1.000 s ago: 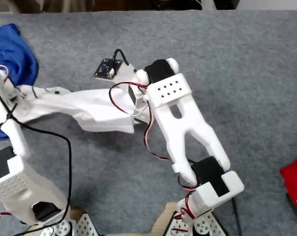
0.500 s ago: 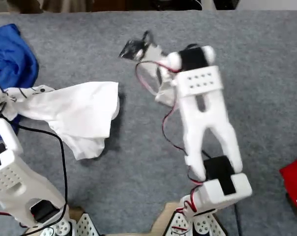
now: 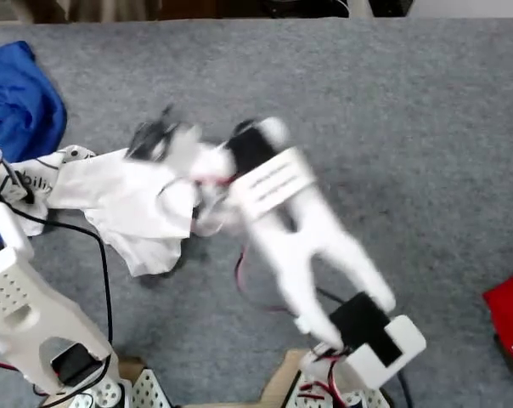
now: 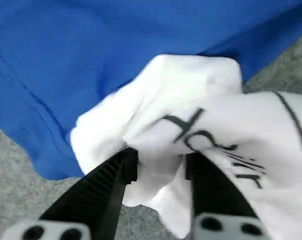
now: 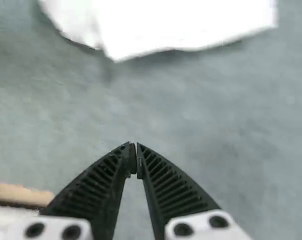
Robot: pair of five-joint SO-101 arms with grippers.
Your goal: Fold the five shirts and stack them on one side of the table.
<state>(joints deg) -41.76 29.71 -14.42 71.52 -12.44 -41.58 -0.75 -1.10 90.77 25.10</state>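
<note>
Noted left fingers opening around a bunched edge of the white shirt, with blue shirt lying just beyond them. Recorded right fingers pressed shut, empty, above grey tabletop, white shirt ahead of tips.

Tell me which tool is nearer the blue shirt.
Left. The left tool is releasing the white shirt right at the edge of the blue shirt; the right tool, shut, is over the table beside the white shirt, farther off.
</note>
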